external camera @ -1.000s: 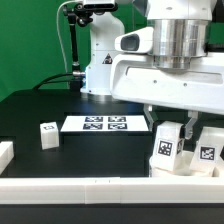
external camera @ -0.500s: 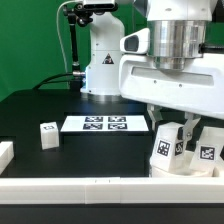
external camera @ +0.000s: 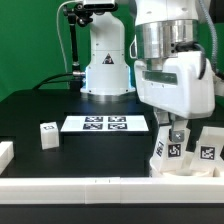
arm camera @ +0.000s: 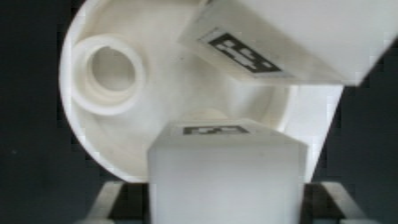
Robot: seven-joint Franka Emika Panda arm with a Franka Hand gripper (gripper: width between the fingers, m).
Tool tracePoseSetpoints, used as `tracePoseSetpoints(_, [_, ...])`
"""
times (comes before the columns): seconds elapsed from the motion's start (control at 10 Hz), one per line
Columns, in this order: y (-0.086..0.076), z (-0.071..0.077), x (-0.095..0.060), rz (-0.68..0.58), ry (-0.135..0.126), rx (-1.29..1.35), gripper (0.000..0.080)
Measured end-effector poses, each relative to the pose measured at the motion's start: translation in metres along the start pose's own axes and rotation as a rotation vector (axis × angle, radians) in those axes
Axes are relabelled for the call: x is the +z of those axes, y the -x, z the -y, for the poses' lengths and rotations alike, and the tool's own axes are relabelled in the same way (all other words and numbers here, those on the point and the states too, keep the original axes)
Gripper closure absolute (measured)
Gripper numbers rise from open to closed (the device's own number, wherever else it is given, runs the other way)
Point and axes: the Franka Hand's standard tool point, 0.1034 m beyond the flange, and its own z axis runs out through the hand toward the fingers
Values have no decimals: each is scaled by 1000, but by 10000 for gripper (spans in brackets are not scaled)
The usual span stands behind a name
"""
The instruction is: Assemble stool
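My gripper (external camera: 175,137) is shut on a short white stool leg (external camera: 173,150) with a square tag and holds it upright against the seat (external camera: 190,166) at the exterior view's lower right. Another tagged leg (external camera: 208,153) stands on the seat beside it. In the wrist view the held leg (arm camera: 222,165) fills the space between my fingers (arm camera: 125,197). Behind it is the round seat (arm camera: 151,100) with an open hole (arm camera: 111,75) and a fitted leg (arm camera: 267,50). A loose leg (external camera: 47,134) lies on the exterior view's left.
The marker board (external camera: 105,124) lies flat at the table's middle. White border rails run along the front edge (external camera: 100,185) and the left corner (external camera: 5,153). The arm's base (external camera: 105,60) stands at the back.
My hand has turned about its vertical axis over the seat, from broadside to angled. The held leg has stayed in the grip at about the same spot.
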Motion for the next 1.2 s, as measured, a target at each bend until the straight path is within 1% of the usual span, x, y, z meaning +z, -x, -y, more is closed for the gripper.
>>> tracePoseSetpoints(0.4, [1, 1, 1, 49, -48, 312, 459])
tracePoseSetpoints(0.6, [1, 0, 1, 76, -53, 457, 459])
tracePoseSetpoints(0.8, [2, 2, 2, 82, -71, 556, 459])
tracePoseSetpoints(0.9, [2, 2, 2, 85, -68, 631, 459])
tracePoseSetpoints(1.0, [2, 2, 2, 89, -66, 688, 403])
tracePoseSetpoints(1.1, [3, 2, 2, 91, -65, 699, 267])
tracePoseSetpoints(1.2, [3, 2, 2, 90, -66, 688, 267])
